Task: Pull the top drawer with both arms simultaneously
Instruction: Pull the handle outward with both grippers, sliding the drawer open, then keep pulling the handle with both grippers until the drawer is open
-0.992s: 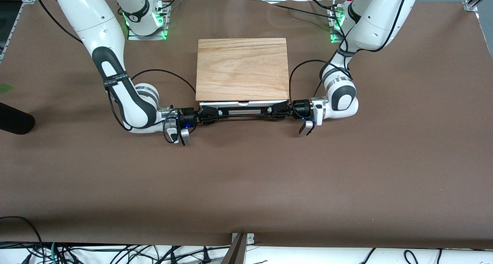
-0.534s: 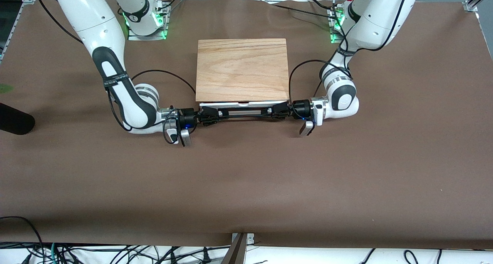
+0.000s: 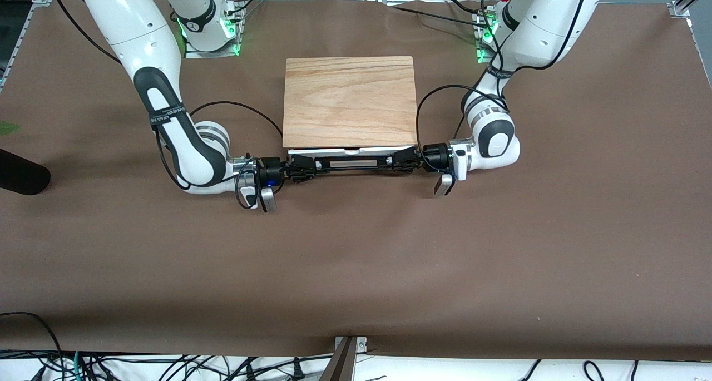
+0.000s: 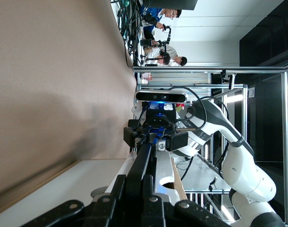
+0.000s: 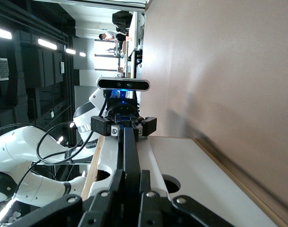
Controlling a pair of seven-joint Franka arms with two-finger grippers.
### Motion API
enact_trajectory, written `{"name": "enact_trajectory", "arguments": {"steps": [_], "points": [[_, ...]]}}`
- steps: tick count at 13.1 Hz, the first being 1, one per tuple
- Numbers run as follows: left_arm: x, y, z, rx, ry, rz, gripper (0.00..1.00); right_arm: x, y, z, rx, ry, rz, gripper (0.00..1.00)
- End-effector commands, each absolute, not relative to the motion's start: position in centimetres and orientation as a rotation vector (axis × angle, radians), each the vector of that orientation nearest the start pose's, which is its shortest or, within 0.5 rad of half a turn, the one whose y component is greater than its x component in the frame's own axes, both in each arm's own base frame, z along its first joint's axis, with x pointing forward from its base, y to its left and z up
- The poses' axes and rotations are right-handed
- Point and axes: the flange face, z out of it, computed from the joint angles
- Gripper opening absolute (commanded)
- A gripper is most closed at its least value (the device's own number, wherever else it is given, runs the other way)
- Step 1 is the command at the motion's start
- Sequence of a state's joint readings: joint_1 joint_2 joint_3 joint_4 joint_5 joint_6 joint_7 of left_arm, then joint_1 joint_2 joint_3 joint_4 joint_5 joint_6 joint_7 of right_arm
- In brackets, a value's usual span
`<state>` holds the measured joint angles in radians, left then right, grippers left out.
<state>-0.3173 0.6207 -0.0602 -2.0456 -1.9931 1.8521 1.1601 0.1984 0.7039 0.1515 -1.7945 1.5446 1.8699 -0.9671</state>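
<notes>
I see both sets of fingers clamped on the black handle [image 3: 353, 165] of the drawer [image 3: 350, 150]: the left gripper [image 3: 401, 159] at the end toward the left arm's side, the right gripper [image 3: 300, 168] at the other end. The drawer's white front peeks out just past the wooden cabinet top [image 3: 350, 100], mid-counter [image 3: 356, 270], nearer the front camera than the cabinet.
</notes>
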Motion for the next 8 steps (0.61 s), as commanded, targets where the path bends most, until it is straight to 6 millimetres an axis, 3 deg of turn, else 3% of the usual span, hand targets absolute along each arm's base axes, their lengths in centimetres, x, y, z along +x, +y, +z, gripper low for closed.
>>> {"name": "enact_trajectory", "arguments": {"steps": [1, 4, 8], "points": [[50.7, -26.4, 16.1, 1.649, 0.171, 0.138, 0.00, 64.5, 24.8, 26.2, -1.629, -0.060, -0.069, 0.00], [51.3, -26.5, 15.1, 1.643, 0.172, 0.139, 0.00, 64.4, 24.8, 26.3, -1.622, -0.057, -0.057, 0.00], [53.6, -27.1, 14.6, 1.627, 0.163, 0.163, 0.00, 64.7, 24.2, 27.0, -1.626, -0.039, -0.048, 0.00]]}}
